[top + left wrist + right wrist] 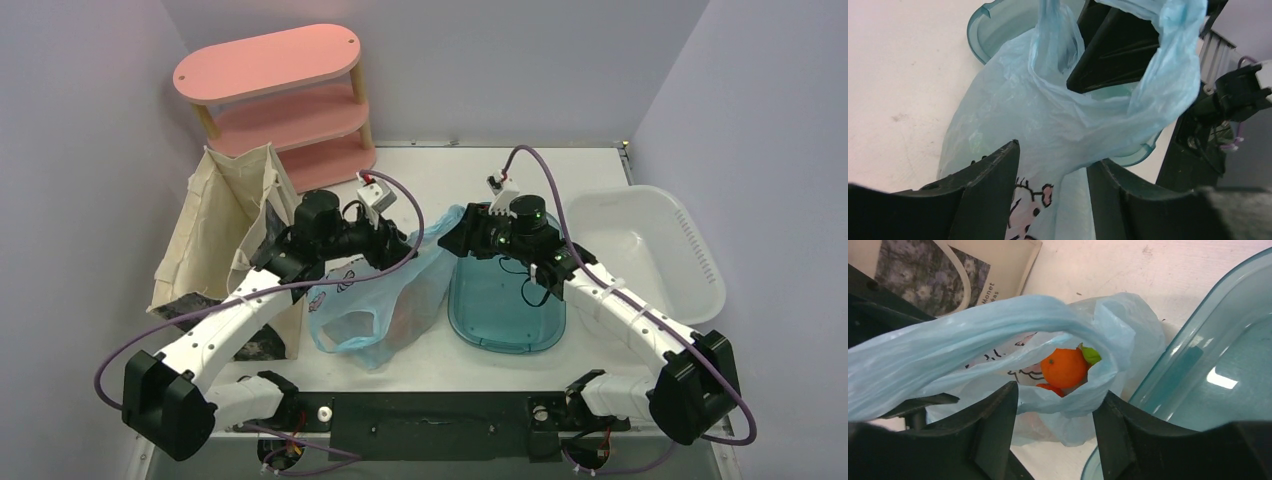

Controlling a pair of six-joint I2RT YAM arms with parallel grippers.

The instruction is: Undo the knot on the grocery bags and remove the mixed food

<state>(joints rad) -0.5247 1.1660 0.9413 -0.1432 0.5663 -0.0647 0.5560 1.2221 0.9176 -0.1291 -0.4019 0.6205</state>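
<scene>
The light blue grocery bag [385,300] lies at mid-table with its top pulled up between my two grippers. In the left wrist view the bag [1048,110] runs up through my left gripper [1054,155]. Its jaws stand apart, with thin plastic and a printed doodle between them. One handle loop hangs over the right gripper's black fingers [1118,50]. My right gripper [1060,392] is also open, with the bag's rim [1068,400] draped between its fingers. Through the bag's mouth I see a round orange fruit [1064,367] with a green leaf. Part of another red-orange item shows just below it.
A teal tub [505,300] sits just right of the bag, under the right gripper. A white basin [650,250] stands at the far right. A beige canvas tote [225,230] stands at the left, and a pink shelf [280,90] behind it.
</scene>
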